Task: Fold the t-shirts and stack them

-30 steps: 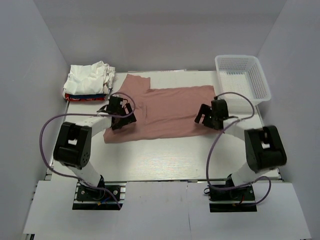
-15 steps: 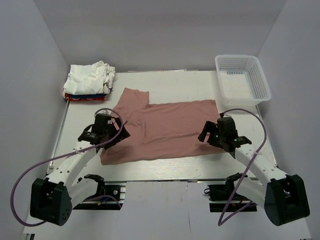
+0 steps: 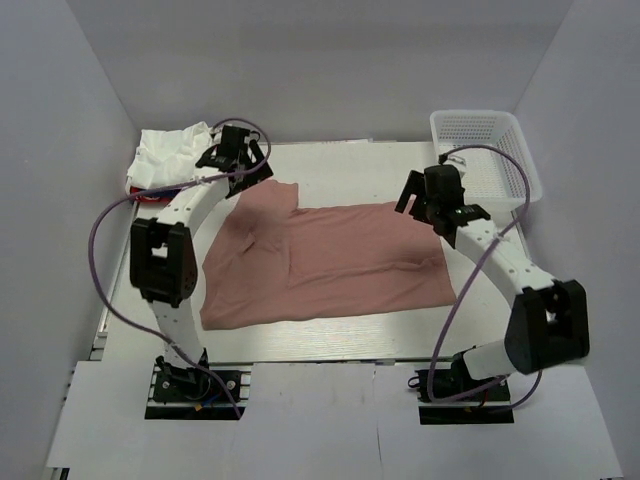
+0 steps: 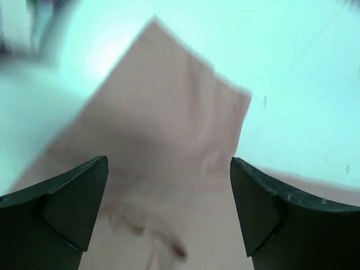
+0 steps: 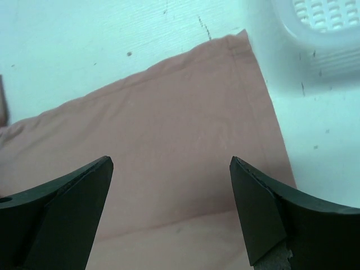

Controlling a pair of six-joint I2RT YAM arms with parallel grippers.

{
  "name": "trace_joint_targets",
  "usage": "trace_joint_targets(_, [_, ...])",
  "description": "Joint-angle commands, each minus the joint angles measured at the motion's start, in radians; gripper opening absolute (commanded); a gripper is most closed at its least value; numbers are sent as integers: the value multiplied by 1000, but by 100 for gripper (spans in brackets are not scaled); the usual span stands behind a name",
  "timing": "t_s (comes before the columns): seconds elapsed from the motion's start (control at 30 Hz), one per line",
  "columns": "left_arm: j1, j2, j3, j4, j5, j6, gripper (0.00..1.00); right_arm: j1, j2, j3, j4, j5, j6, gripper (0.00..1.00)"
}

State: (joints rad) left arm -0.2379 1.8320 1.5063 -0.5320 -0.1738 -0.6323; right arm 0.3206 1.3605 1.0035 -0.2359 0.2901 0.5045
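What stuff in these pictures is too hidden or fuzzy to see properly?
- Top view: the shirt pile is partly behind the left arm, so its shirts cannot be counted.
- Left wrist view: blur smears the pink t-shirt and the top left corner.
- Right wrist view: the basket is cut off by the picture's edge.
- Print on the pink t-shirt: no view shows one.

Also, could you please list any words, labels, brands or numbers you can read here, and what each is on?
No text can be read. The dusty-pink cloth t-shirt shows only plain fabric, the white plastic lattice basket no label, and the stack of white and red shirts no lettering.
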Motion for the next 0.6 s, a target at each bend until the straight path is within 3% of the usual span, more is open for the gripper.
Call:
trace_joint_targets(0.0, [15,119,245,-96,-131,100,99,-6,115,119,-31,55,-59,90])
trace_joint_targets(0.13, [15,360,605,-183,-190,170,99,-6,242,247,-77,93,-73,90])
trace_joint_targets(0.23, [25,501,745,-204,-190,207,99,-3,328,320,-83,104,-87,90])
trace_joint_targets(0.57, [54,587,638,-34,-127,206,98,-12,561,507,-154,139,-95,90])
